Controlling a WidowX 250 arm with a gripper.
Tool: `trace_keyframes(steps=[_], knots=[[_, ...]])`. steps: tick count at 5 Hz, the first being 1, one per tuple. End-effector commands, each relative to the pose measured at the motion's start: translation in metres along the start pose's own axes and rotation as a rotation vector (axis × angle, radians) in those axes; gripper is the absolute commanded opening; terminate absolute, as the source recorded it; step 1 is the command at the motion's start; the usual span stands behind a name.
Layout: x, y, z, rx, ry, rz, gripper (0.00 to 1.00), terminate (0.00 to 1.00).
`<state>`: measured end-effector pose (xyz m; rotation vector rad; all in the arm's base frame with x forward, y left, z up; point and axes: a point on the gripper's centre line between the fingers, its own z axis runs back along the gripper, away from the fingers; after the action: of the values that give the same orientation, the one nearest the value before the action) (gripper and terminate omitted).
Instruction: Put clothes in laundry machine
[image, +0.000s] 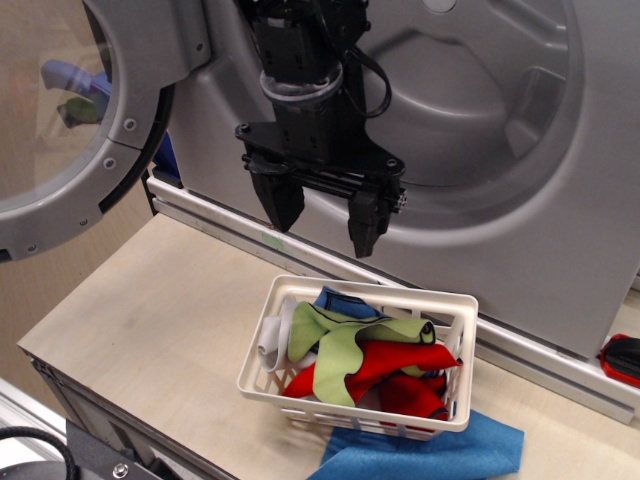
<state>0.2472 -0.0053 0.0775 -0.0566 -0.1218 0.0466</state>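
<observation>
Open gripper (322, 226) above basket (268, 352) of clothes (368, 358)

I see a pale wooden tabletop (150, 310) carrying a white slatted basket (300, 385), and a blue cloth (440, 452) lying flat, partly tucked under the basket's near edge.

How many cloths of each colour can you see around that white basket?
Red cloth: 1, maybe more, in the basket
Lime green cloth: 1, in the basket
Blue cloth in the basket: 1
Blue cloth under the basket: 1
White cloth: 1, at the basket's left wall
Total: 5 visible
</observation>
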Motion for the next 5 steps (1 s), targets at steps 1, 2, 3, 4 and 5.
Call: trace_keyframes(steps=[1, 2, 3, 4, 5], knots=[[0.0, 0.0, 0.0, 0.0, 0.0, 0.0, 1.0, 0.0], [-0.002, -0.014, -0.007, -0.011, -0.013, -0.251, 1.0, 0.0], [-0.006, -0.028, -0.026, -0.028, -0.029, -0.502, 1.0, 0.0], [-0.012, -0.041, -0.045, -0.051, -0.07, -0.662, 1.0, 0.0], [-0.02, -0.052, -0.057, -0.105, -0.077, -0.66, 1.0, 0.0]])
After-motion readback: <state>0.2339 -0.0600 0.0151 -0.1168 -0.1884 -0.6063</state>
